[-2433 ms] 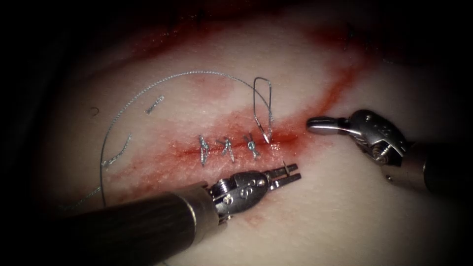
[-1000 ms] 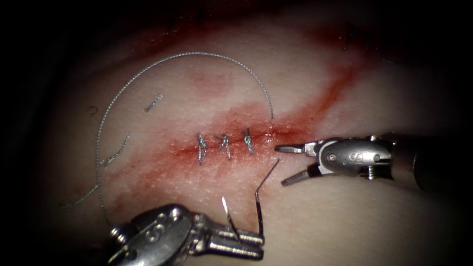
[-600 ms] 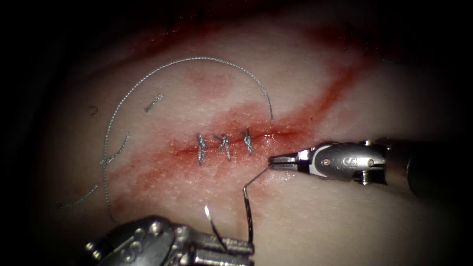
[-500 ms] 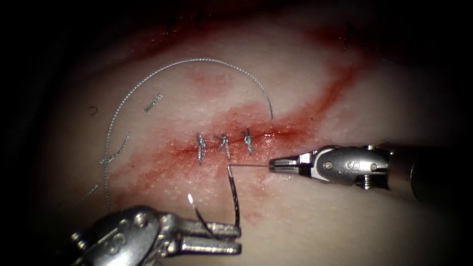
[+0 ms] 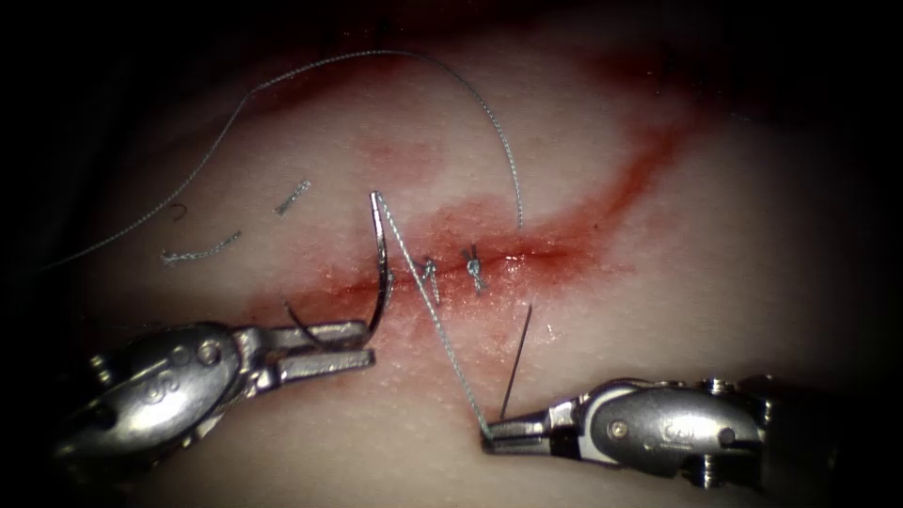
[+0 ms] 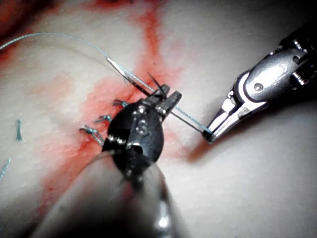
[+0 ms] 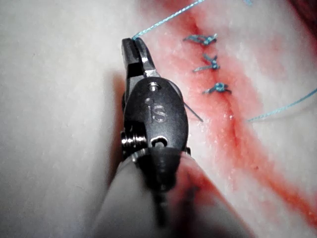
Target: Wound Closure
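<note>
- Over the cut (image 5: 489, 259), left half: left tool (image 5: 362, 346) has its jaws clamped on the needle (image 5: 382, 273) at mid-curve; needle is free of the tissue (image 5: 658, 310), blunt end up, tip low beside the jaws.
- Below the cut: right tool (image 5: 489, 436) has its jaws pinched tight on the thread (image 5: 428, 301) near the needle end; that strand runs taut up to the needle.
- Risk: strand so taut could fray or snap at the jaw edge.
- Risk: the tight line crosses the knots (image 5: 477, 271) and could drag them.
- Risk: loose thread arcing above the cut may tangle.
</note>
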`<state>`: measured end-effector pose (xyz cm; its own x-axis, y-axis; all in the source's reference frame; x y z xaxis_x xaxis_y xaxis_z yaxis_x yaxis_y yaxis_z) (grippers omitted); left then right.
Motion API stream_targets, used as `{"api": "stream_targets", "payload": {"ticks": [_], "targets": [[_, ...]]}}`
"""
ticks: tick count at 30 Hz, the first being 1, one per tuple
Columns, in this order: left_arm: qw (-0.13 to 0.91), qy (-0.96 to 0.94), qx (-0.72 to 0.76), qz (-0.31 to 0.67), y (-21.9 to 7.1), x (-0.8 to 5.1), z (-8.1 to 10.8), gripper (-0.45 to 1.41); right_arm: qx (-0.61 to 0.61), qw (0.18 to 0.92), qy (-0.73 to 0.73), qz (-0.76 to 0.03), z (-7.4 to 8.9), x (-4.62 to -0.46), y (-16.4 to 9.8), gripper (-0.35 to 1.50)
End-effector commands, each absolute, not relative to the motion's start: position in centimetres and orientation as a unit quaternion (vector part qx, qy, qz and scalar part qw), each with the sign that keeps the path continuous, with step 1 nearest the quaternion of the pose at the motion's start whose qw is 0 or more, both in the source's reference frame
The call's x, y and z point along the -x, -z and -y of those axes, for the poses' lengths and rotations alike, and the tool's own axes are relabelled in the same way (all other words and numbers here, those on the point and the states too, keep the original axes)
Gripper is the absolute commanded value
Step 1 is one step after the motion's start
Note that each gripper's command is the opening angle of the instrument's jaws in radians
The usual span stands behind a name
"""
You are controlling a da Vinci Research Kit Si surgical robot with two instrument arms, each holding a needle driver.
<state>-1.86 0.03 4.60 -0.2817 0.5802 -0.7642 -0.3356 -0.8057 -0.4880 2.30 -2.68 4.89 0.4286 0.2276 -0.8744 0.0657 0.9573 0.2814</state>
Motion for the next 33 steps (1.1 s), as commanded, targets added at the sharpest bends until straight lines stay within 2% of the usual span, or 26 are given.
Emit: {"api": "stream_targets", "payload": {"ticks": [1,5,6,7,8,10,14,23,33], "targets": [[0.289,-0.793,0.524,0.117,-4.6,1.88,0.0,-0.42,-0.133,0.829,-0.045,-0.541,2.7,-2.45,-4.9,-0.35],[0.290,-0.797,0.517,0.115,-4.5,1.76,0.0,-0.38,-0.104,0.831,-0.041,-0.545,2.7,-2.45,-4.8,-0.35],[0.289,-0.798,0.516,0.114,-4.5,1.72,0.0,-0.38,-0.088,0.835,-0.043,-0.541,2.7,-2.44,-4.8,-0.03],[0.287,-0.801,0.514,0.112,-4.4,1.67,0.0,-0.38,-0.073,0.840,-0.053,-0.535,2.6,-2.42,-4.9,0.39],[0.285,-0.801,0.514,0.113,-4.4,1.62,-0.1,-0.37,-0.064,0.844,-0.058,-0.529,2.6,-2.40,-4.9,0.67],[0.288,-0.803,0.509,0.112,-4.4,1.53,-0.1,-0.35,-0.045,0.849,-0.073,-0.521,2.4,-2.31,-4.9,0.98],[0.292,-0.813,0.493,0.099,-4.3,1.33,-0.1,-0.35,-0.020,0.852,-0.086,-0.516,2.3,-2.10,-5.0,1.06],[0.300,-0.821,0.479,0.088,-4.3,1.18,-0.2,-0.30,-0.001,0.854,-0.106,-0.509,2.1,-1.81,-5.7,1.04],[0.306,-0.827,0.466,0.078,-4.3,1.09,-0.2,-0.28,-0.047,0.853,-0.168,-0.492,2.0,-1.82,-6.4,0.81]]}}
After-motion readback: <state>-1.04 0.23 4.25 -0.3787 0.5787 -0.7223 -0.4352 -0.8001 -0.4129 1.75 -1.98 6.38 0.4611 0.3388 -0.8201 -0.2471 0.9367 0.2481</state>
